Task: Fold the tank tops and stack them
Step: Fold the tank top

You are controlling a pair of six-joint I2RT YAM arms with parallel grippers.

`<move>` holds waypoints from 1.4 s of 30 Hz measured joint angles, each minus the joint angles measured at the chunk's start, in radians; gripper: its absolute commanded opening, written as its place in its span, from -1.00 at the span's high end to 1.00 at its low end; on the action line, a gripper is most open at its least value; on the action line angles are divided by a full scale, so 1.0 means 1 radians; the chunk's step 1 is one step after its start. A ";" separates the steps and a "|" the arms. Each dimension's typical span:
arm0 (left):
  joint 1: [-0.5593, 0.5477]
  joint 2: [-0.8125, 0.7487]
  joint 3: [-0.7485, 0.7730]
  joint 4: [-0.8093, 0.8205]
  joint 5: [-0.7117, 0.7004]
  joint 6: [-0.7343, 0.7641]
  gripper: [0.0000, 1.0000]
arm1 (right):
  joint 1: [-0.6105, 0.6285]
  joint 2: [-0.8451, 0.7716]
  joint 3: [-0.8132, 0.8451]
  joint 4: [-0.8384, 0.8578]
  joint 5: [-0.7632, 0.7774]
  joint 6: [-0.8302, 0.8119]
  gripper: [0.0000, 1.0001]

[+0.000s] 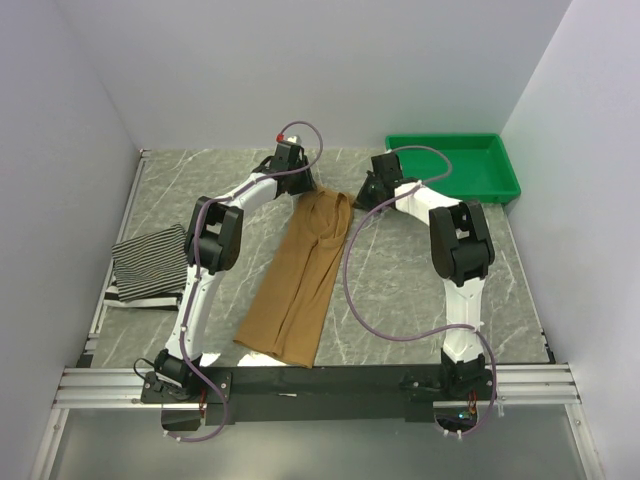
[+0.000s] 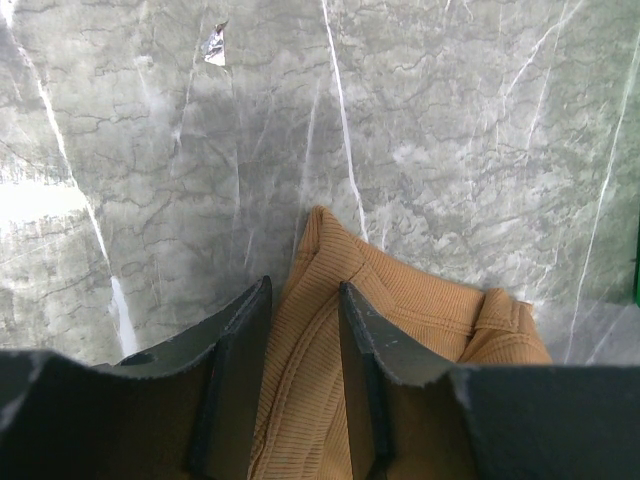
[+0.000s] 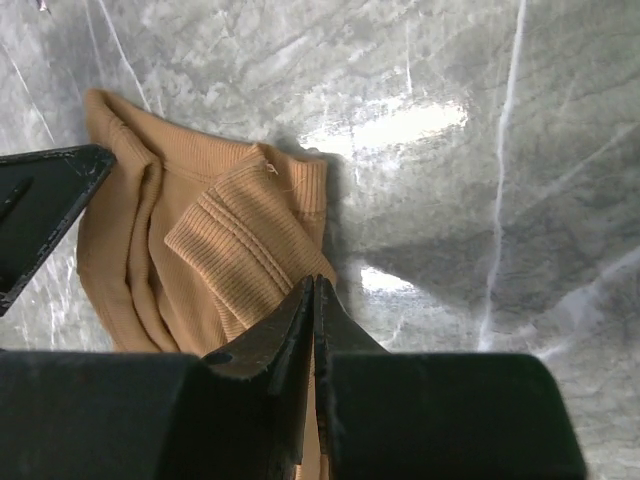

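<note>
The plain tan-brown tank top (image 1: 295,285) lies stretched lengthwise on the table's middle, straps at the far end. My left gripper (image 1: 303,190) sits at its far left strap. In the left wrist view its fingers (image 2: 303,310) stand apart, with ribbed tan cloth (image 2: 400,300) lying between them. My right gripper (image 1: 362,200) is at the far right strap. In the right wrist view its jaws (image 3: 316,285) are pressed together, a sliver of tan cloth (image 3: 230,240) between them. The thin-striped top (image 1: 150,255) lies folded at the left on the wide-striped one (image 1: 140,297).
A green plastic tray (image 1: 505,180) stands at the far right corner. Grey walls close in the marble table (image 1: 420,290) on three sides. A metal rail (image 1: 320,380) runs along the near edge. The left gripper's finger (image 3: 40,205) shows at the right wrist view's left.
</note>
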 measured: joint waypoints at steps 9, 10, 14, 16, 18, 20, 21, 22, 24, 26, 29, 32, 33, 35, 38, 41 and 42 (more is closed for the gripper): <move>0.000 0.000 0.000 0.000 0.001 0.006 0.20 | 0.006 0.003 0.023 0.000 -0.010 0.009 0.80; 0.000 0.000 0.000 0.000 0.001 0.006 0.20 | 0.008 0.003 0.032 0.000 -0.010 0.010 0.80; 0.000 0.000 0.000 0.000 0.002 0.006 0.20 | 0.020 0.003 0.037 0.020 -0.010 0.019 0.79; 0.000 0.000 0.000 0.000 0.003 0.006 0.20 | 0.027 0.003 0.037 0.022 -0.013 0.023 0.79; 0.001 0.000 0.000 0.000 0.004 0.006 0.20 | 0.034 0.005 0.043 0.019 -0.017 0.026 0.80; 0.001 0.000 0.000 0.000 0.005 0.006 0.20 | 0.037 0.018 0.059 0.017 -0.021 0.029 0.80; 0.001 0.000 0.000 0.000 0.005 0.006 0.20 | 0.039 0.026 0.066 0.018 -0.021 0.031 0.80; 0.001 0.000 0.000 0.000 0.005 0.006 0.19 | 0.039 0.037 0.074 0.018 -0.024 0.032 0.80; 0.002 0.000 0.000 0.000 0.006 0.006 0.19 | 0.041 0.073 0.103 0.011 -0.028 0.034 0.81; 0.003 0.000 0.000 0.001 0.011 0.006 0.19 | 0.041 0.121 0.145 -0.014 -0.027 0.034 0.83; 0.005 0.000 0.000 0.002 0.016 0.006 0.19 | 0.041 0.162 0.199 -0.043 -0.036 0.043 0.83; 0.008 0.001 0.000 0.004 0.019 0.005 0.20 | 0.038 0.180 0.242 -0.090 -0.031 0.042 0.83; 0.009 0.002 0.000 0.005 0.019 0.003 0.20 | 0.038 0.190 0.262 -0.105 -0.031 0.039 0.82; 0.012 0.005 0.002 0.011 0.020 -0.004 0.20 | 0.037 0.219 0.320 -0.141 -0.030 0.031 0.81; 0.021 0.021 0.019 0.032 0.020 -0.023 0.18 | 0.032 0.299 0.467 -0.206 -0.038 0.018 0.80; 0.035 0.049 0.054 0.053 0.023 -0.050 0.17 | 0.020 0.381 0.613 -0.253 -0.055 0.005 0.76; 0.040 0.060 0.065 0.066 0.027 -0.063 0.15 | 0.013 0.401 0.648 -0.262 -0.062 0.003 0.72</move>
